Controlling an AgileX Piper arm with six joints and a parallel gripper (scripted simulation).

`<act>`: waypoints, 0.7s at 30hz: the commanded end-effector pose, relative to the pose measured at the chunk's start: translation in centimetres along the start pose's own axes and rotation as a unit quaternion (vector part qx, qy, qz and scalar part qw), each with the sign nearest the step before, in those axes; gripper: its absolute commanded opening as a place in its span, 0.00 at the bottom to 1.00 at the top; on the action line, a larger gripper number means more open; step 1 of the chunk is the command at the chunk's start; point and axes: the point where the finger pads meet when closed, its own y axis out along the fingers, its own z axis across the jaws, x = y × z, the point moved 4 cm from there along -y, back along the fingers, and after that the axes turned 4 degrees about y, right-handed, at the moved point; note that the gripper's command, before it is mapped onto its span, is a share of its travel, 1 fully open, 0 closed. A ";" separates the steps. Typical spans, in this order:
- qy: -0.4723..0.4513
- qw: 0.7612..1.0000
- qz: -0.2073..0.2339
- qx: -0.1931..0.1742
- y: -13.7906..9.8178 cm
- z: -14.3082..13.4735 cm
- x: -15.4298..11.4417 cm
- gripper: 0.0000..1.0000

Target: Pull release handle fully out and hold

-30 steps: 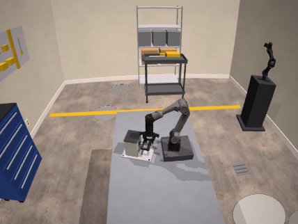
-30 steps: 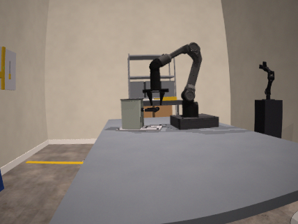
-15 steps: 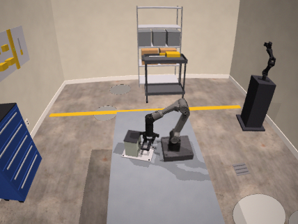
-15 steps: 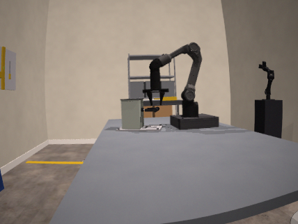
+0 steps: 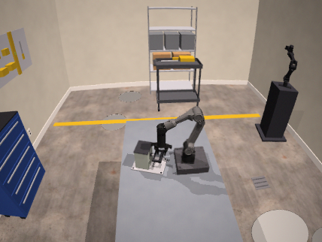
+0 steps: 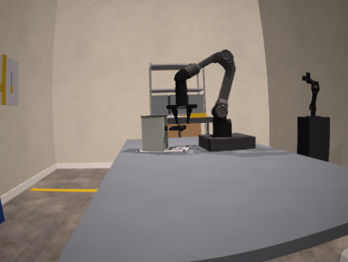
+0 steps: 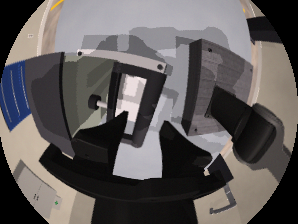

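Note:
A pale green box (image 6: pixel 154 133) stands on a white baseplate (image 5: pixel 150 168) on the grey table, left of the arm's base (image 6: pixel 226 141). The dark release handle (image 6: pixel 177 128) sticks out sideways from the box's right face on a short rod. My gripper (image 6: pixel 181 118) points straight down and hangs a little above the handle's grip, fingers open and apart from it. From above, the gripper (image 5: pixel 159 153) is right next to the box (image 5: pixel 144 155). In the wrist view the box (image 7: pixel 67 96) is at the left, the rod (image 7: pixel 100 104) shows at its face, and one of my dark fingers hides only the lower left part of the grip.
The arm's black base block (image 5: pixel 191 159) sits close on the right of the box. A dark cart (image 5: pixel 177 80) and a shelf rack stand behind the table. A blue drawer cabinet (image 5: pixel 15 165) is at the left, a black pedestal (image 5: pixel 277 110) at the right.

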 end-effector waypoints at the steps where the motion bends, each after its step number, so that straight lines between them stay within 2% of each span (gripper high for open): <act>1: 0.000 1.000 -0.001 -0.001 0.2 0.0 0.0 0.64; 21: 0.000 1.000 -0.001 -0.002 1.5 0.0 0.0 0.64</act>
